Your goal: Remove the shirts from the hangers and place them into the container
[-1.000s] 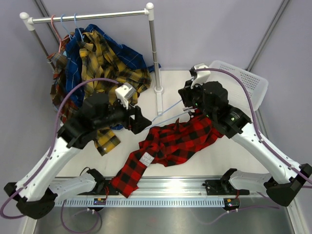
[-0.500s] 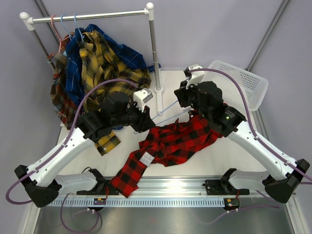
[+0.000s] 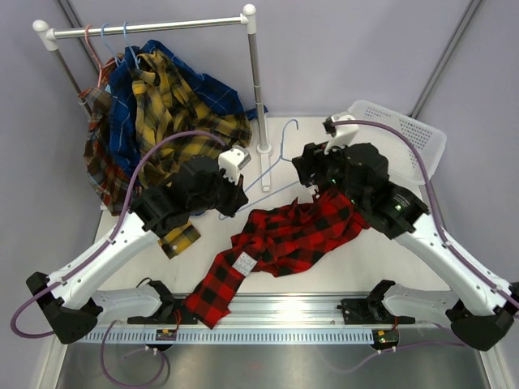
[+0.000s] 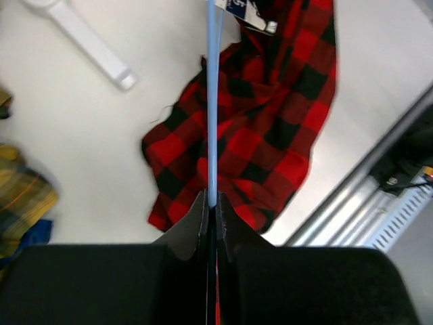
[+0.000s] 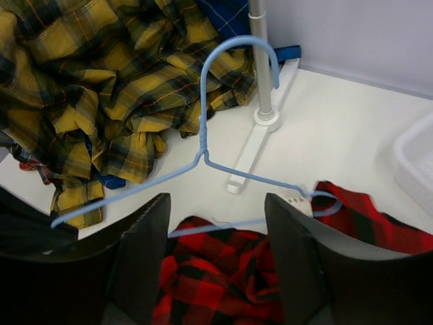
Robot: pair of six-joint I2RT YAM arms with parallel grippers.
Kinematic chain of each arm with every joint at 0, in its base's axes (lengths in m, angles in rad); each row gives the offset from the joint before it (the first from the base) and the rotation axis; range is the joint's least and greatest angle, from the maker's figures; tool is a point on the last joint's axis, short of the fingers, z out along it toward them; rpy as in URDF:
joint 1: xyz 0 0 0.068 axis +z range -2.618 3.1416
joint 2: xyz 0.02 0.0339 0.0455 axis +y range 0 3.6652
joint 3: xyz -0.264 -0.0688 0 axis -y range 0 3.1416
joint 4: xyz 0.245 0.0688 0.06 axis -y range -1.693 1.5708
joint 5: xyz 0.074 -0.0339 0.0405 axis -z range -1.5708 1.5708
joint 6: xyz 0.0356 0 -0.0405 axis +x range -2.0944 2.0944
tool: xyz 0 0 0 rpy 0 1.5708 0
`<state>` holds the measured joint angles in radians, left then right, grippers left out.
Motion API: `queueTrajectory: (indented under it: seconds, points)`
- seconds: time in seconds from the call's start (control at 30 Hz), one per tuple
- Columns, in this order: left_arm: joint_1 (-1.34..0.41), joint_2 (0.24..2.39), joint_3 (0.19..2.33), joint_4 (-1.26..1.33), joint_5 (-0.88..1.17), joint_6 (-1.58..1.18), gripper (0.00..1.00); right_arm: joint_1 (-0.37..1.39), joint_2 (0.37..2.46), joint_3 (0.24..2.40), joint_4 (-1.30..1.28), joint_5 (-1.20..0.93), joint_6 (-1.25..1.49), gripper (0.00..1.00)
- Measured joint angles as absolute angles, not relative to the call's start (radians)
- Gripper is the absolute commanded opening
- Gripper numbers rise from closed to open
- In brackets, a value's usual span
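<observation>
Left gripper [image 4: 211, 200] was pinched tight on one thin arm of the light blue wire hanger [image 5: 202, 128], its dark flat fingers pressed together with only the wire between them. Right gripper [image 5: 216, 198] stood with its jaws well apart and held nothing; the hanger's triangular frame and rounded hook showed beyond its two broad black fingers.

The hanger was bare, and slanted above the tabletop between the two grippers. Just below it the red-and-black check shirt [image 3: 292, 231] lay crumpled on the white table [image 3: 381, 251], soft flannel in loose folds, one long part trailing toward the near edge.

The white basket [image 3: 405, 134] sat at the far right corner, rectangular, with perforated sides. Its inside could not be seen clearly.

At the far left, the yellow-and-black shirt [image 3: 174, 97], the blue shirt [image 3: 126, 81] and the brown-red plaid shirt [image 3: 97, 154] hung bunched from wire hooks on the metal rail [image 3: 154, 27], whose white-capped post stood on a flat white foot [image 3: 263, 166].
</observation>
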<state>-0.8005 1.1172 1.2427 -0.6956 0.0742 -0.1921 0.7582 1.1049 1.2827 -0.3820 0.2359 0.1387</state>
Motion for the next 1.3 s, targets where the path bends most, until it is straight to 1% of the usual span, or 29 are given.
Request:
queueTrajectory:
  seconds: [0.03, 0.2, 0.33, 0.5, 0.63, 0.77, 0.93, 1.1, 1.13, 1.17, 1.27, 1.3]
  points:
    - [-0.799, 1.116, 1.232, -0.695, 0.047, -0.191, 0.00, 0.759, 1.073, 1.277, -0.399, 0.249, 0.142, 0.73]
    - [-0.799, 1.093, 1.150, -0.685, -0.050, -0.187, 0.00, 0.759, 0.904, 1.237, -0.453, 0.307, 0.160, 0.74]
    - [-0.799, 1.066, 1.097, -0.678, -0.087, -0.187, 0.00, 0.760, 0.826, 1.161, -0.465, 0.349, 0.181, 0.74]
    - [-0.799, 0.994, 1.087, -0.656, -0.118, -0.187, 0.00, 0.760, 0.875, 1.026, -0.464, 0.388, 0.256, 0.73]
    - [-0.799, 0.909, 1.087, -0.633, -0.123, -0.187, 0.00, 0.760, 1.000, 0.942, -0.460, 0.410, 0.360, 0.73]
    - [-0.799, 0.834, 1.087, -0.631, -0.171, -0.199, 0.00, 0.760, 1.095, 0.916, -0.458, 0.411, 0.434, 0.73]
    - [-0.798, 0.780, 1.092, -0.638, -0.354, -0.225, 0.00, 0.760, 1.087, 0.889, -0.445, 0.410, 0.480, 0.74]
    - [-0.781, 0.835, 1.191, -0.659, -0.484, -0.228, 0.00, 0.760, 1.010, 0.867, -0.444, 0.408, 0.495, 0.77]
    - [-0.774, 0.859, 1.219, -0.657, -0.498, -0.222, 0.00, 0.760, 0.988, 0.860, -0.444, 0.408, 0.497, 0.79]
    - [-0.764, 0.887, 1.255, -0.659, -0.512, -0.214, 0.00, 0.760, 0.967, 0.854, -0.443, 0.407, 0.499, 0.83]
    - [-0.723, 0.984, 1.367, -0.646, -0.527, -0.186, 0.00, 0.760, 0.899, 0.828, -0.456, 0.407, 0.505, 0.91]
    - [-0.717, 0.998, 1.383, -0.642, -0.528, -0.182, 0.00, 0.760, 0.877, 0.821, -0.463, 0.406, 0.505, 0.96]
